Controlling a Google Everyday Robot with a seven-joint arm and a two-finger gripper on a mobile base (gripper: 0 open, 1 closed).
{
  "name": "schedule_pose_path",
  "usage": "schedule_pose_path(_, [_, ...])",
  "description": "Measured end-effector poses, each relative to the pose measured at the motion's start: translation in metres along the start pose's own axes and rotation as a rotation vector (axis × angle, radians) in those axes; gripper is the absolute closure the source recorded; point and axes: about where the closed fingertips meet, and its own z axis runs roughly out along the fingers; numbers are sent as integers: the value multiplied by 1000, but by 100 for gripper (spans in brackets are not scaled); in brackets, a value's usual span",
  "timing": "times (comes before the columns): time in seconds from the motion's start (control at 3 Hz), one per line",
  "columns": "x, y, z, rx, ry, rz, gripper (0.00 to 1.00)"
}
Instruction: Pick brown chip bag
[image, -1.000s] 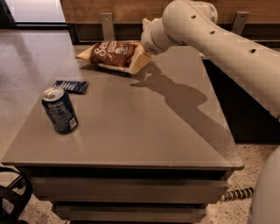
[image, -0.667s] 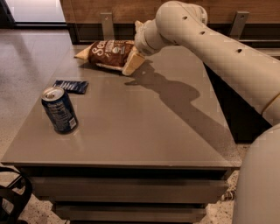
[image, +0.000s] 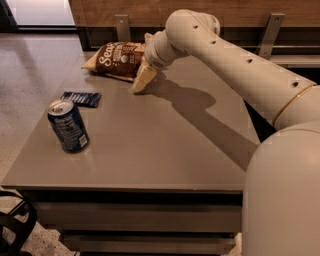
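Note:
The brown chip bag (image: 117, 58) lies on its side at the far left of the grey table (image: 165, 145). It has a dark brown middle with white script and pale yellow ends. My gripper (image: 142, 62) is at the bag's right end, low over the table. It is open, with one cream finger (image: 143, 80) on the near side of the bag and the other fingertip (image: 148, 37) showing beyond it. The bag's right end is hidden behind the gripper. My arm reaches in from the right.
A blue soda can (image: 68, 125) stands upright at the table's front left. A small flat dark blue packet (image: 81, 98) lies behind it. A wooden wall with metal brackets (image: 272, 27) runs along the table's far edge. Pale floor lies to the left.
My gripper has moved left along the far side of the table and now sits around the bag's right end. The bag has shifted slightly left; the can and packet have not moved.

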Motion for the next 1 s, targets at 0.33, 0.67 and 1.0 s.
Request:
schedule_pose_path(0.33, [0, 2, 3, -5, 0, 0, 15])
schedule_pose_path(0.67, [-1, 5, 7, -11, -1, -1, 47])
schedule_pose_path(1.0, [-1, 6, 8, -14, -1, -1, 70])
